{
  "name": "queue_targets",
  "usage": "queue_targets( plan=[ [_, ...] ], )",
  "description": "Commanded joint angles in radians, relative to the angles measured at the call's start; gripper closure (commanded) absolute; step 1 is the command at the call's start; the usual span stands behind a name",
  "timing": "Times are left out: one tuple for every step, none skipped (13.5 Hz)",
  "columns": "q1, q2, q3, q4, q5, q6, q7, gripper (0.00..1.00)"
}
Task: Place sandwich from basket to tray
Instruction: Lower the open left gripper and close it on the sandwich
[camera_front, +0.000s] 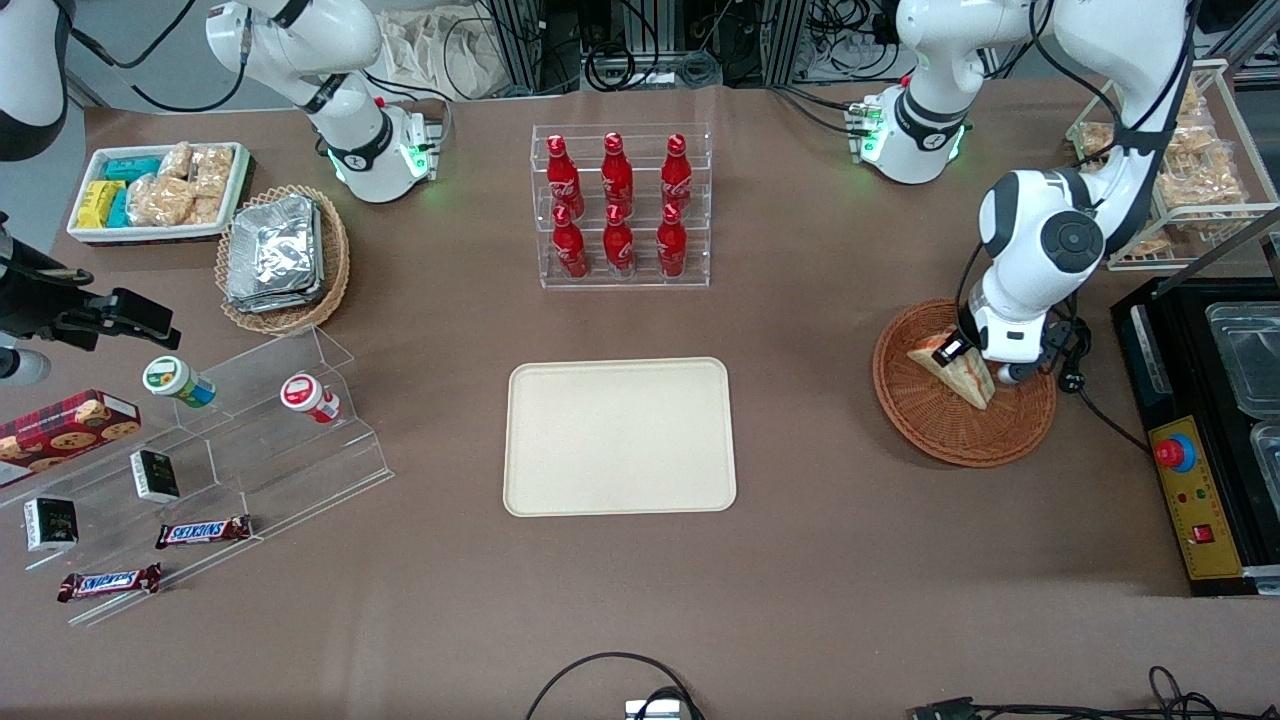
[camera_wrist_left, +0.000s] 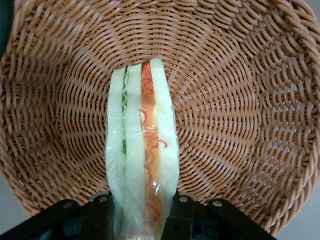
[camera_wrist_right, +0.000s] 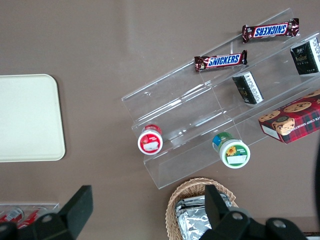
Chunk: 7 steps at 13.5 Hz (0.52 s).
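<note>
**Black jaws pinch the sandwich in the wicker basket**

Black fingers (camera_wrist_left: 102, 215) press on both flat bread faces of the sandwich (camera_wrist_left: 142, 145), one on each side, so the gripper (camera_wrist_left: 142, 212) is closed on the wedge's wide end. The striped edge of red-orange and green filling faces the wrist camera, and the point of the wedge reaches toward the middle of the basket (camera_wrist_left: 235, 100). Gripping across the bread faces makes sense: those are the broad, parallel sides, and the wrapped filling edge stays unsquashed.

In the front view the gripper (camera_front: 975, 362) sits over the basket (camera_front: 930, 430) at about twelve o'clock of its bowl, with the sandwich (camera_front: 960, 372) under it, tilted, its lower corner near the basket's centre. Whether the wedge rests on the weave or hangs just clear I cannot tell.

The arm folds down from its base, elbow high, wrist pointing steeply down into the bowl.

The tray (camera_front: 620, 436) lies bare toward the table's middle, well apart from the basket; by my judgement lift and carry remain.
</note>
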Motion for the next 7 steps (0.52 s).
queue_targets(
  plan=[
    [-0.001,-0.042,-0.001,0.001,0.023,-0.038,0.026,0.87],
    [-0.001,-0.071,-0.001,0.008,0.023,-0.073,0.064,0.87],
    [-0.001,-0.104,-0.003,0.013,0.023,-0.092,0.102,0.88],
    [-0.004,-0.124,-0.006,0.022,0.023,-0.113,0.138,0.9],
    [-0.009,-0.144,-0.007,0.042,0.023,-0.146,0.181,0.91],
    [-0.011,-0.16,-0.009,0.063,0.023,-0.185,0.225,0.91],
    [-0.011,-0.18,-0.01,0.088,0.024,-0.221,0.277,0.91]
  ],
)
